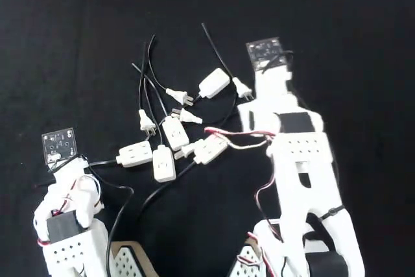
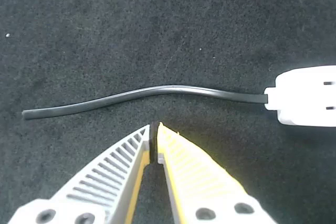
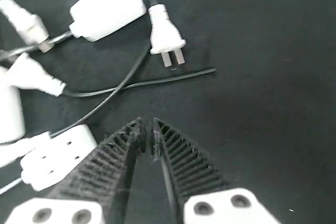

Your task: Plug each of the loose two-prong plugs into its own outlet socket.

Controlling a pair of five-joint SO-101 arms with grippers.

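A: Left gripper (image 2: 155, 127), state?
B: Fingers are being held closed, tips together; nothing is being gripped. It is being pointed down at the table (image 2: 105, 30).
A: Closest thing?
B: A black cord (image 2: 142, 94) is being seen just past the tips, lying crosswise. One end is free, the other is entering a white outlet (image 2: 304, 95).
A: Right gripper (image 3: 147, 125)?
B: Closed, empty. A second outlet (image 3: 52, 163) is being seen just beside one finger. Past the tips a plug (image 3: 165, 38) is lying loose, both prongs bare and pointed back at the gripper. A third outlet (image 3: 107, 6) is being seen just beyond it.
A: Overhead?
B: The left arm (image 1: 65, 225) is being shown at the table's near left corner, the right arm (image 1: 301, 160) stretched toward the far side. Between them the rest is being shown bunched mid-table. A fourth outlet (image 1: 175, 132) and fifth outlet (image 1: 164, 163) are lying close together. A second plug (image 1: 178, 95), third plug (image 1: 188, 116) and fourth plug (image 1: 146, 122) are lying loose, prongs bare. A fifth plug (image 1: 183, 151) is lying against the second outlet; whether it is seated cannot be told.
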